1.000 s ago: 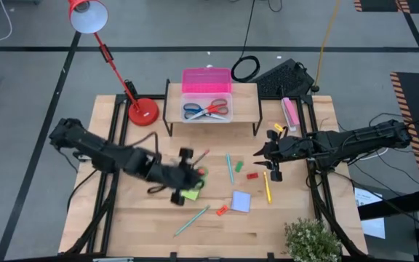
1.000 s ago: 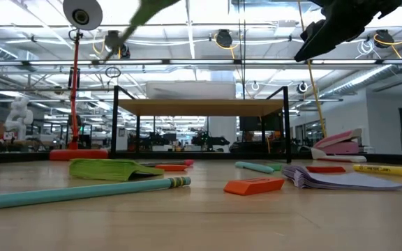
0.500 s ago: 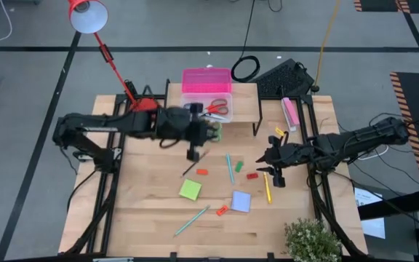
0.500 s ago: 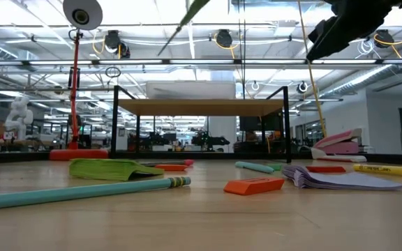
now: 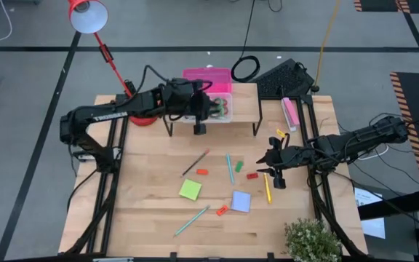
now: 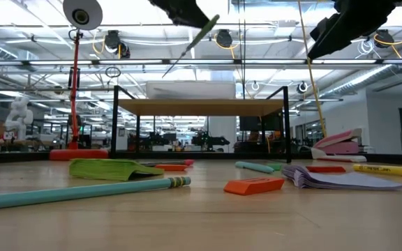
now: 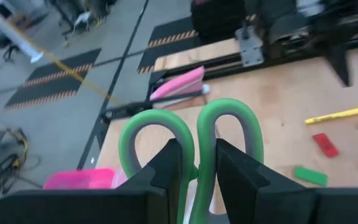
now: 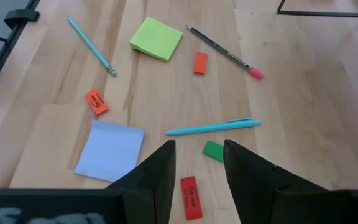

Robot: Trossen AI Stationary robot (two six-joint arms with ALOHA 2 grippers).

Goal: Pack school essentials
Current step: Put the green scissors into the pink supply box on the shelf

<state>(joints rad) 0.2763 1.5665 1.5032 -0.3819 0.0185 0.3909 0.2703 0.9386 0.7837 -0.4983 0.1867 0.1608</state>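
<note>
While gripped by the left hand [image 7: 194, 171], green-handled scissors [image 7: 194, 134] show two rounded loops

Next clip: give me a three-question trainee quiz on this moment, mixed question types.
1. True or false: the left pincer grips the green-handled scissors.
2. Multiple choice: the left pincer is above (A) the clear box with a pink lid, (B) the lavender sticky-note pad, (C) the red lamp.
3. Fill in: the right pincer hovers open near the ___ pencil.

Key: 1 true; 2 A; 3 yellow.
</note>
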